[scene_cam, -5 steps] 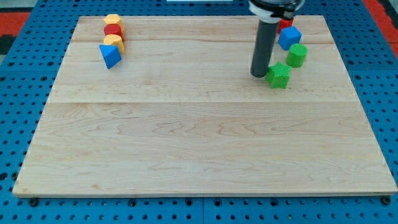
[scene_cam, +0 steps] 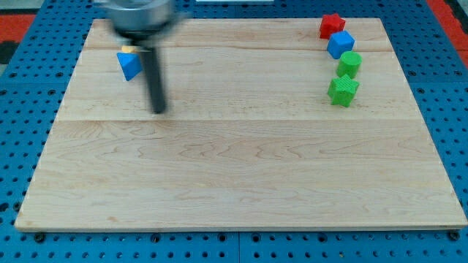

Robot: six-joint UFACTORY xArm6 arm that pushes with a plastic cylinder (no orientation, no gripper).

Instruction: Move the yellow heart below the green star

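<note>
My tip (scene_cam: 158,110) (a bare rod, no jaws) is seen near the bench's (scene_cam: 234,183) top-left corner; the yellow heart (scene_cam: 127,50), mostly hidden, lies up-left of it.

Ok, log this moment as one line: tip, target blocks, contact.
my tip: view's left, below-right of blue block | yellow block: mostly hidden, shape unclear | green star: view's right | contact: none
</note>
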